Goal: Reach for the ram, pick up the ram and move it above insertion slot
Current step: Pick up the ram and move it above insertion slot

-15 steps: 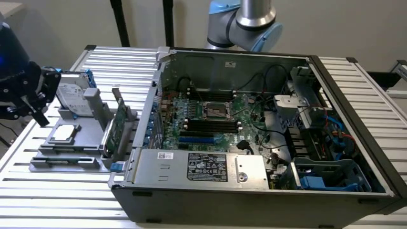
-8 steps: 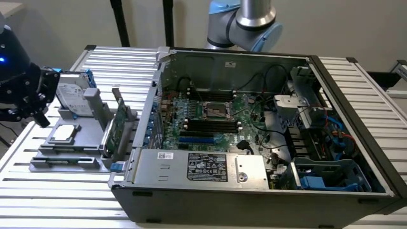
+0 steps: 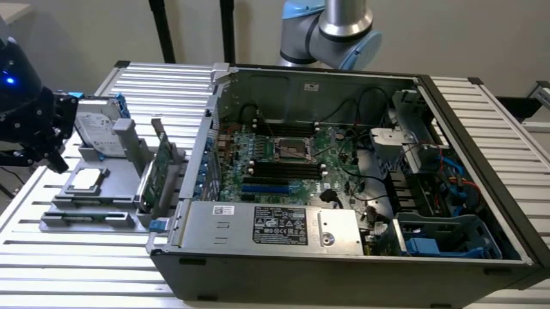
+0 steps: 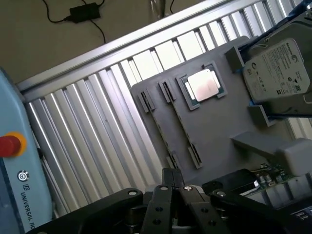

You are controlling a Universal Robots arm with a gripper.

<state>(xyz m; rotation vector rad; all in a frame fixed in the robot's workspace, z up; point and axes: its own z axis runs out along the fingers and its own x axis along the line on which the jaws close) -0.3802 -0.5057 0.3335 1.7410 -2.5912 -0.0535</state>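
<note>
Wide slatted aluminium table (image 3: 77, 270), and the open computer case (image 3: 344, 277) takes up most of it, with the arm (image 3: 344, 26) rising behind the case's back wall. Inside the case, the silver power supply (image 3: 257, 225) lies along the near wall and the motherboard (image 3: 337, 145) sits beyond it. Over on the exterior view's left sits the grey fixture (image 3: 94, 219), just beside the case, with the hard drive (image 3: 94, 132) propped at its far end. The gripper (image 3: 53, 159) hangs at that far left edge, close to the drive and above the fixture, fingers clenched tight together. A green board (image 3: 154, 177) stands on edge in the fixture, right against the case's side. Whether that is the ram or a wider card, I cannot tell, and I cannot pick the ram out anywhere else. The black insertion slots (image 3: 284, 168) lie mid-motherboard, well apart from the gripper. The processor chip (image 3: 89, 181) rests flat in the fixture, between the gripper and the green board.
</note>
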